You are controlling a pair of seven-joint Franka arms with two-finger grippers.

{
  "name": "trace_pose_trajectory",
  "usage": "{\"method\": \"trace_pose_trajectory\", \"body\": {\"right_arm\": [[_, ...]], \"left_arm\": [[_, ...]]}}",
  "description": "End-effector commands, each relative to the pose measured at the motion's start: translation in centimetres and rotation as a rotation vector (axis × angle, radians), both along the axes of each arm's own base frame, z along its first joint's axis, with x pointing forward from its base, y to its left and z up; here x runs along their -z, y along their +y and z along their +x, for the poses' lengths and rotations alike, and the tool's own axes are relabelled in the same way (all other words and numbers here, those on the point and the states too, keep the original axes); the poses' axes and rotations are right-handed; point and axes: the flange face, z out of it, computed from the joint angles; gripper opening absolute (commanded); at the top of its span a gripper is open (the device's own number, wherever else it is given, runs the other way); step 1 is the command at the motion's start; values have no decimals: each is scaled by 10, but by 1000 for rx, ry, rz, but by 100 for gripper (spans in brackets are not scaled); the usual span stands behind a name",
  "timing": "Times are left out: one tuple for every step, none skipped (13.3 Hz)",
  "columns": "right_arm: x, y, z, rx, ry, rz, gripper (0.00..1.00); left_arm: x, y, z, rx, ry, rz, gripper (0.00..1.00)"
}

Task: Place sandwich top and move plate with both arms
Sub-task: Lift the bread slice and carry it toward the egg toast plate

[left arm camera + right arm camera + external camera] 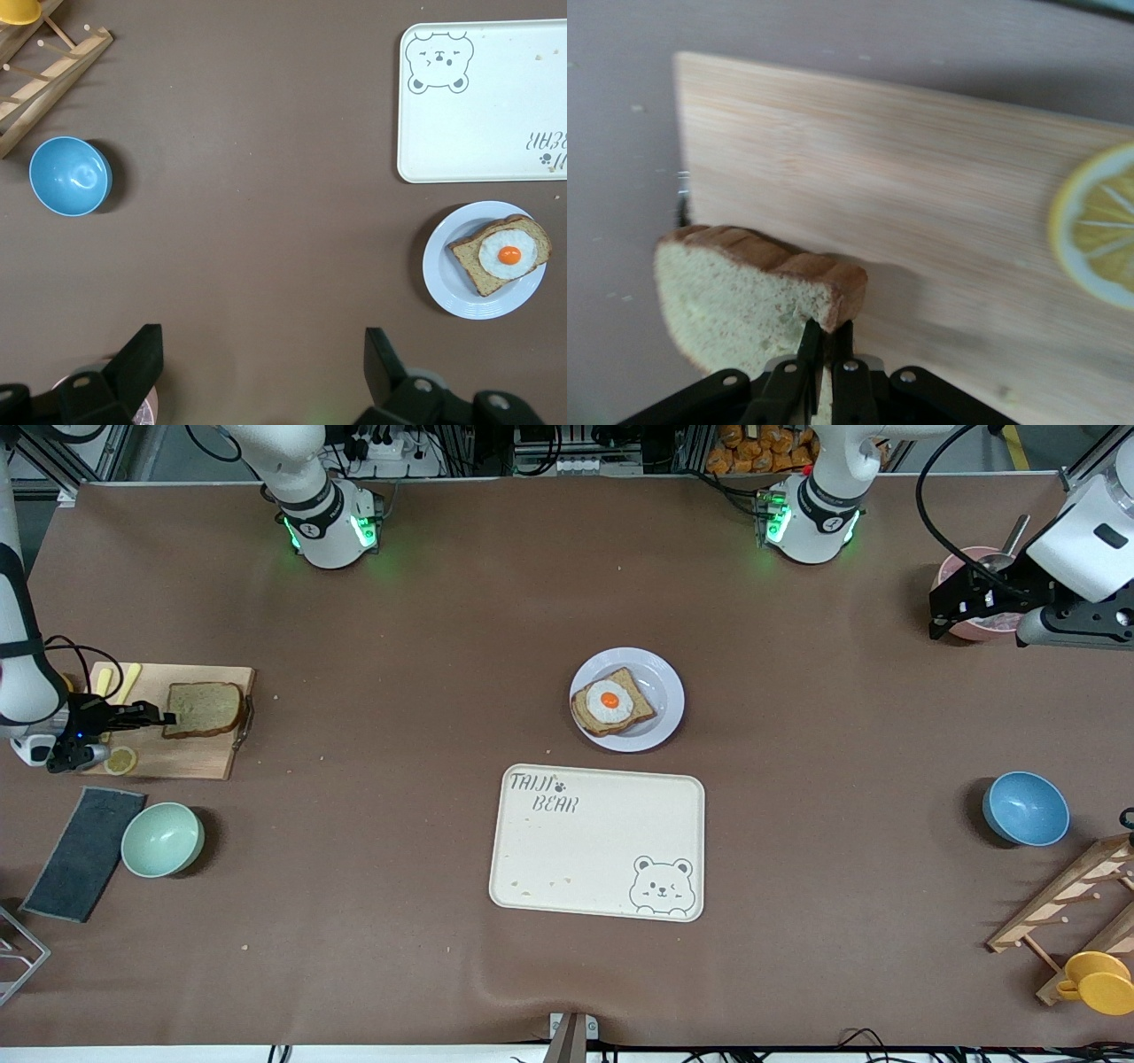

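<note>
- Pinching the sandwich top (pixel 205 709) on the cutting board (pixel 182 755) at the right arm's desk edge, the right gripper (pixel 165 716) is clenched; the plate (pixel 660 691) sits mid-desk.
- Left wrist view: left gripper (pixel 263 354) released, over bare desk.
- Right wrist view: fingers (pixel 842 341) clamp the slice's crust.

Bear tray (pixel 596 841), blue bowl (pixel 1025 808), green bowl (pixel 162 839), cutting board (pixel 190 755).

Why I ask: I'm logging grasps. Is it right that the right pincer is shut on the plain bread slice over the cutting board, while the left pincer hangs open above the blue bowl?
Not quite. The left pincer hangs open, but above the pink bowl, not the blue bowl, as the front view shows. The right pincer is indeed shut on the plain bread slice over the cutting board.
</note>
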Motion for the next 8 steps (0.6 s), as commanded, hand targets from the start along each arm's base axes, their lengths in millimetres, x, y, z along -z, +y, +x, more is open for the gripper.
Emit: {"method": "trace_pose_trajectory", "body": {"right_arm": [[-20,21,22,-41,22,67,0],[-25,36,29,-51,25,91,0],[-29,53,34,-55,47,132,0],[-35,73,42,-31,72,163,0],[-38,94,49,-18,107,166,0],[-43,122,59,-53,123,162,0],[-45,151,67,-87,141,167,0],[-51,176,71,-89,164,188,0]], "left_arm": [[-2,-1,-2,-14,7,-11,100],[-2,-1,-2,-14,7,-11,100],[-2,-2,-2,-14,7,-12,100],[-2,-1,-2,-14,7,-11,100],[-2,-1,-2,-14,7,-11,100],[-2,-2,-2,-14,7,-12,100],[-2,-1,-2,-14,7,-11,100],[-2,-1,-2,-14,7,-11,100]]}}
